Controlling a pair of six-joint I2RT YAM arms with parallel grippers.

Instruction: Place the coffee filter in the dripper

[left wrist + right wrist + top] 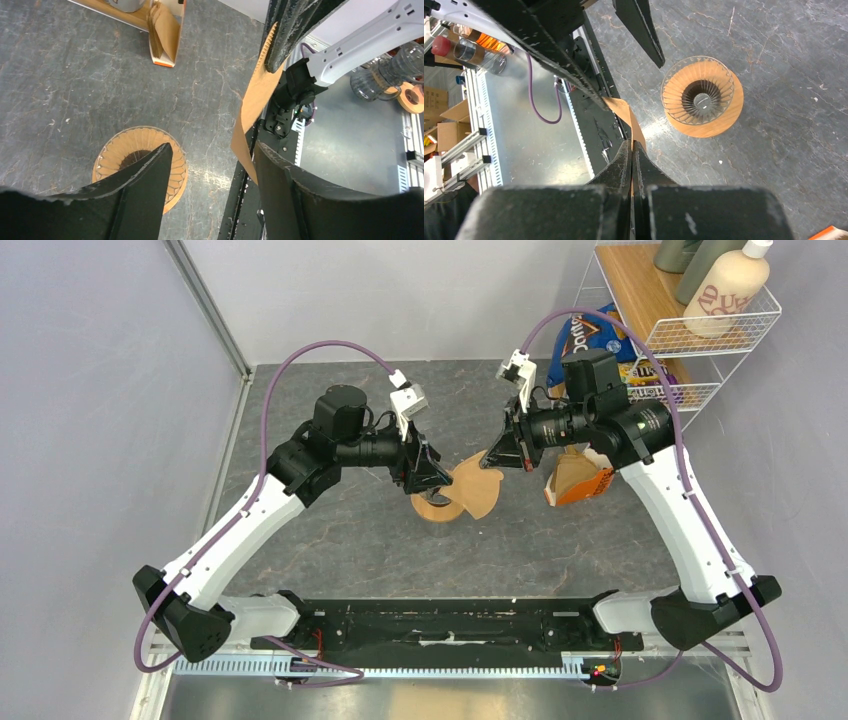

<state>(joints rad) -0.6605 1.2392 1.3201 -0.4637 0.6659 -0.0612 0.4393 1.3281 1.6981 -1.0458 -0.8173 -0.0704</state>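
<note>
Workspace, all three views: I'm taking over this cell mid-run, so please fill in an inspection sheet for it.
Surface: dark grey marbled table.
Job's things: coffee filter held in the air, not in the dripper; the dripper stands upright and empty.
Clutter: orange-and-white box of filters on the table's right side.
Hands: right hand shut on the filter's upper edge; left hand open, with the filter's lower edge between its fingers.
Cables: a purple cable arcs over each arm.
Surroundings: wire shelf with bottles and snack bags at far right; grey walls.
</note>
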